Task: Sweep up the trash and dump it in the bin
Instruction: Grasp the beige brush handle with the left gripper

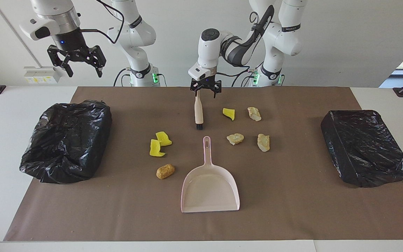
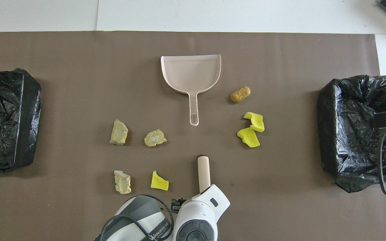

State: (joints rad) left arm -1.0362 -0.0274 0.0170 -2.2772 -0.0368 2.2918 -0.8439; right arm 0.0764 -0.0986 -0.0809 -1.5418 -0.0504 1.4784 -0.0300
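Facing view: the left end effector [image 1: 205,91], fingers spread and empty, hangs directly over the handle end of the brush [image 1: 198,110], which lies with its long axis running away from the robots, bristles at the farther end. The trash [image 1: 235,139] lies scattered on the tabletop either side of the dustpan [image 1: 210,189], which is farther out. The right end effector [image 1: 76,63], also spread, waits high above one bin [image 1: 68,140].

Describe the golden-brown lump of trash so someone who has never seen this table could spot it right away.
Find the pale pink dustpan in the middle of the brown mat. Beside its pan, toward the right arm's end of the table, lies the golden-brown lump. It lies farther from the robots than the two yellow foam chunks, and it is the only rounded, potato-coloured piece.
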